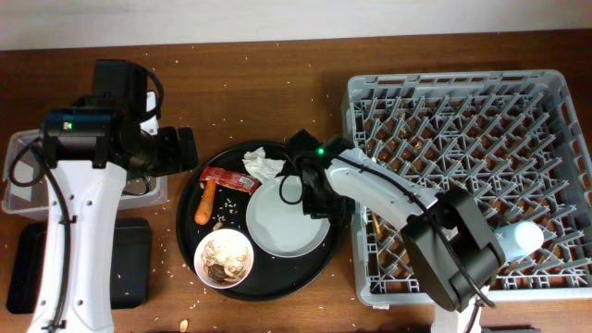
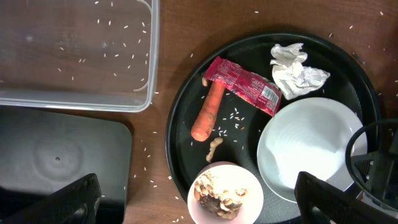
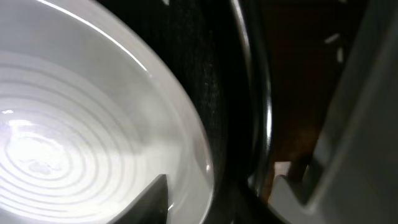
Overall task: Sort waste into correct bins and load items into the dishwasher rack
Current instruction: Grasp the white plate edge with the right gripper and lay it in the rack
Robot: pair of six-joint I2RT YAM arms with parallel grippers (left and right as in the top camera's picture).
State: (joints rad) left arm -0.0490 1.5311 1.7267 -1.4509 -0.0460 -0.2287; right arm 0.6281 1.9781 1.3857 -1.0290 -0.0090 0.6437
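Observation:
The white plate (image 1: 287, 222) lies on a round black tray (image 1: 277, 282) beside a white bowl (image 1: 225, 258) of brown scraps. The orange carrot piece (image 1: 204, 203), red wrapper (image 1: 228, 179) and white tissue (image 1: 264, 166) lie on the same tray. My right gripper (image 1: 319, 199) is closing, its fingers (image 3: 224, 193) straddling the right rim of the plate (image 3: 62, 124). My left gripper (image 1: 185, 148) is open and empty above the tray's left side; its wrist view shows the bowl (image 2: 225, 193), carrot (image 2: 208, 112), wrapper (image 2: 242, 84), tissue (image 2: 295, 70) and plate (image 2: 305, 143).
The clear tub (image 1: 18, 199) stands at the far left, with the shallow black tray (image 1: 129, 259) in front of it. The grey rack (image 1: 462, 120) fills the right side and holds a pale cup (image 1: 523, 239). Rice grains are scattered on the wood.

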